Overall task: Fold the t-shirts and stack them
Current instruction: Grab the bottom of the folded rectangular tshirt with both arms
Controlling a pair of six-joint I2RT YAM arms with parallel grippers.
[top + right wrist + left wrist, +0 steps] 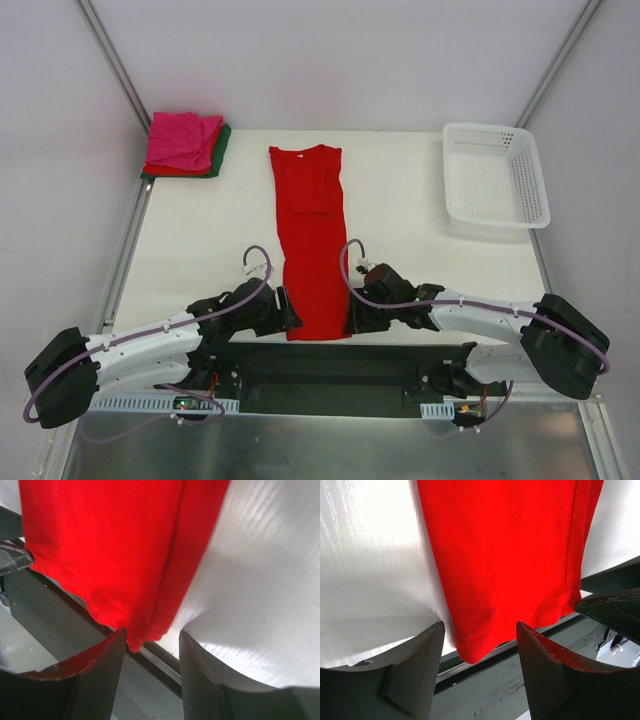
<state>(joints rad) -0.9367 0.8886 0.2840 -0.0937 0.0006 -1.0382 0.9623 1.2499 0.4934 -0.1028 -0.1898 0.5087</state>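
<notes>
Left end effector [480, 630] and right end effector [152, 632], spread, straddle the red shirt's [311, 250] hem corners, probably to fold it.

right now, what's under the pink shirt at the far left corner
A red shirt and a dark green shirt lie under the pink shirt; only their edges show, the rest is covered.
</notes>
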